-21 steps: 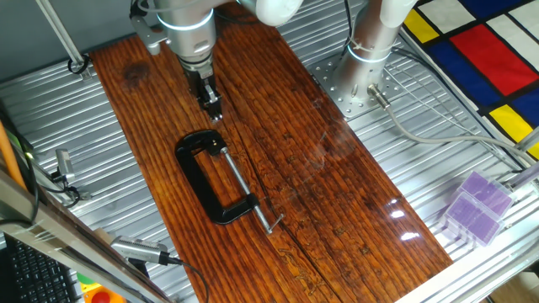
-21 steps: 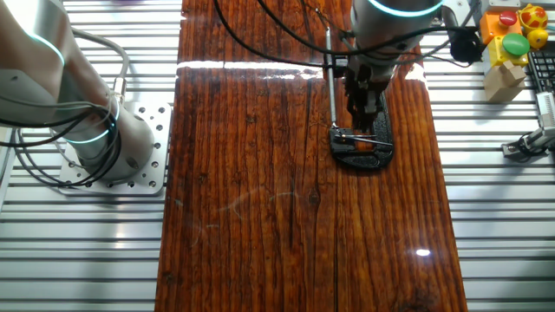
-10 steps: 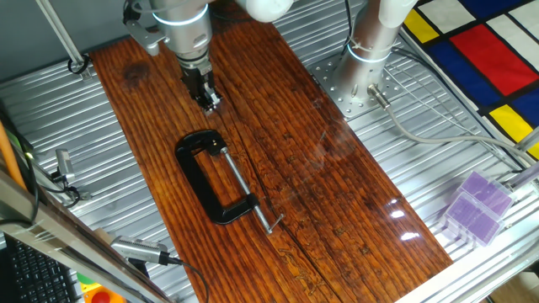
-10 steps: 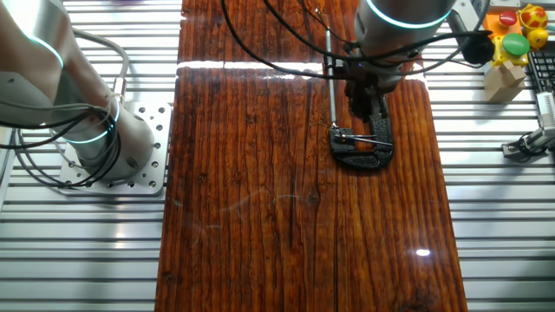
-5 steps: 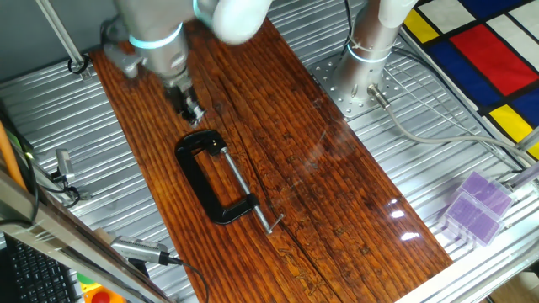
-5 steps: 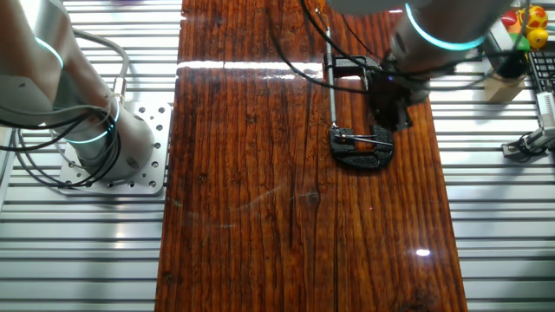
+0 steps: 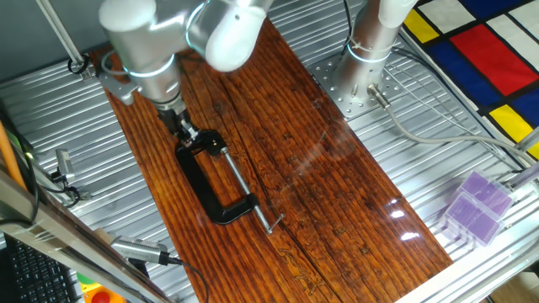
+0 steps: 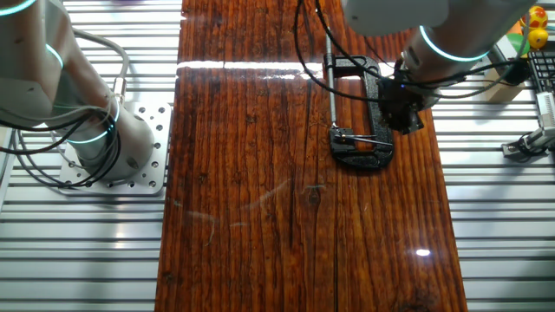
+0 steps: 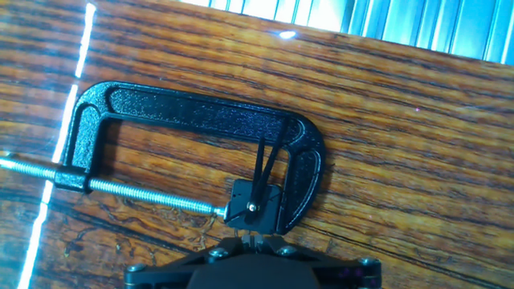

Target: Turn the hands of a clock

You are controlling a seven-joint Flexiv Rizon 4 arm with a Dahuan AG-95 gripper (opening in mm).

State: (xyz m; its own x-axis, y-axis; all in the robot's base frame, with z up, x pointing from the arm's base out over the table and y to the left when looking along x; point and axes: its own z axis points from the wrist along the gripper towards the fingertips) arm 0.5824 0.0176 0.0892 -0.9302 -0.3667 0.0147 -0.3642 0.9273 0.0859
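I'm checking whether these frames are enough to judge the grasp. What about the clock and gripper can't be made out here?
- Clock in the C-clamp: hidden by the arm in one fixed view, though visible in the other.
- Contact with the clock hands: unclear.

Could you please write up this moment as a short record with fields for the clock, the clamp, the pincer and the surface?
clock: small black clock movement with two thin black hands, held at the fixed-jaw end of the clamp
clamp: black C-clamp lying flat, its screw pressed against the clock
pincer: pincer low at the clock end of the clamp; fingertips only faintly visible, but it has been told to close
surface: dark wooden board on a ribbed metal table
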